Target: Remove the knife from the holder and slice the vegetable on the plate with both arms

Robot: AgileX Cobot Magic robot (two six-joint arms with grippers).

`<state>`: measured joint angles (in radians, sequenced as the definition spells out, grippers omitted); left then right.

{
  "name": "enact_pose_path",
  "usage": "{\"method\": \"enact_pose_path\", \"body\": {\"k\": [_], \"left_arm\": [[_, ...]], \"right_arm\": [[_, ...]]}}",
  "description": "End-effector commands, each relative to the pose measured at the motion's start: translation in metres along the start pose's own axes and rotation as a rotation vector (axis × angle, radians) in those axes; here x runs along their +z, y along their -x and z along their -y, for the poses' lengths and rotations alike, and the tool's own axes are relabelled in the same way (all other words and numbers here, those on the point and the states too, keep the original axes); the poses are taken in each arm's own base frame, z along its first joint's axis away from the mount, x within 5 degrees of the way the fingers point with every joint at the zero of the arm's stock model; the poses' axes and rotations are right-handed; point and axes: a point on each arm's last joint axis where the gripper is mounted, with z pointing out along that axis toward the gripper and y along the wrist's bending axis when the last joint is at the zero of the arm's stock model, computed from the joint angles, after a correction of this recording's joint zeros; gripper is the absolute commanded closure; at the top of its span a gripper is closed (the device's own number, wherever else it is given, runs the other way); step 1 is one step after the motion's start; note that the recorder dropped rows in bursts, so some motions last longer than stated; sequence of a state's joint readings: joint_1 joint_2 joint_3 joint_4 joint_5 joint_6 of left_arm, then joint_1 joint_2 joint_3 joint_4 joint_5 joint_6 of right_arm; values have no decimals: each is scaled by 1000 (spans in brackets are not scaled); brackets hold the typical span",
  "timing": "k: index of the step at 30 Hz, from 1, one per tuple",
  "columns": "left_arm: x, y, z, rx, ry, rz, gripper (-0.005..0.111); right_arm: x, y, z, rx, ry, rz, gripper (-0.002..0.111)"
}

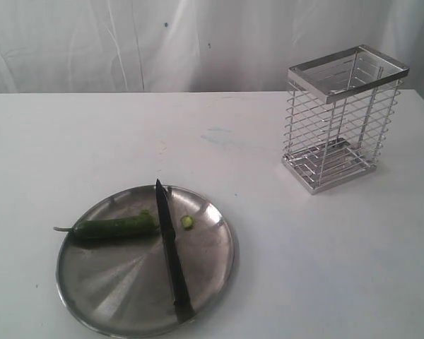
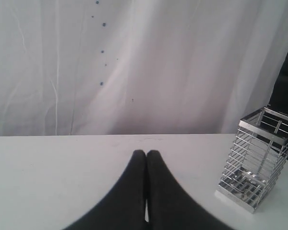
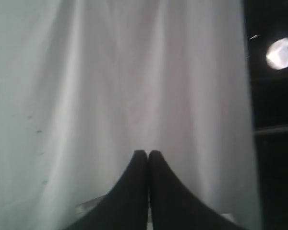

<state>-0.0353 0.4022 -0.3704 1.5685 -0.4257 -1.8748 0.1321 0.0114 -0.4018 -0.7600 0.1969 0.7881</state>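
**Risk Assessment: Knife Lying Loose on the Plate, Both Grippers Clear**

We find the knife (image 1: 170, 251) out of the holder (image 1: 343, 119) and lying flat on the plate (image 1: 113, 296), tip toward the far rim, handle at the near rim. The vegetable (image 1: 116, 227) lies on the plate with its cut end just beside the blade; a small cut-off slice (image 1: 187, 222) rests on the other side of the blade. The holder shows nothing inside.

We read the left gripper (image 2: 146, 154) as clenched on nothing, its fingertips pressed together, with the holder ahead of it and off to one side. The right gripper (image 3: 147, 154) is likewise closed and empty, facing only a white curtain (image 3: 110, 72); no task item lies in front of it. Neither arm appears in the exterior view, so both are well apart from the plate.

Hazards we judge from here:

- Any new grasp requires opening the fingers first; descending closed would push the knife or skid the plate.
- The blade's tip overhangs the raised rim; a nudge could tip the knife off.
- The glossy vegetable may roll if pressed unsupported.
- The wrist views do not show the plate, so approach alignment is unverified.
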Motion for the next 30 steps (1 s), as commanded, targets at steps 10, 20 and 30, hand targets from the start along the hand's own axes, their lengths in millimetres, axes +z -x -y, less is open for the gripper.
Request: {"method": "enact_pose_path", "body": {"k": [10, 20, 30], "left_arm": [[-2, -3, 1, 29, -15, -8, 107], [-2, -4, 2, 47, -27, -15, 107], [-3, -6, 15, 49, -167, -43, 107]], "right_arm": [[1, -102, 7, -34, -167, -57, 108], [-14, -148, 15, -240, -205, -577, 108], [-14, -149, 15, -239, -205, -584, 108]]}}
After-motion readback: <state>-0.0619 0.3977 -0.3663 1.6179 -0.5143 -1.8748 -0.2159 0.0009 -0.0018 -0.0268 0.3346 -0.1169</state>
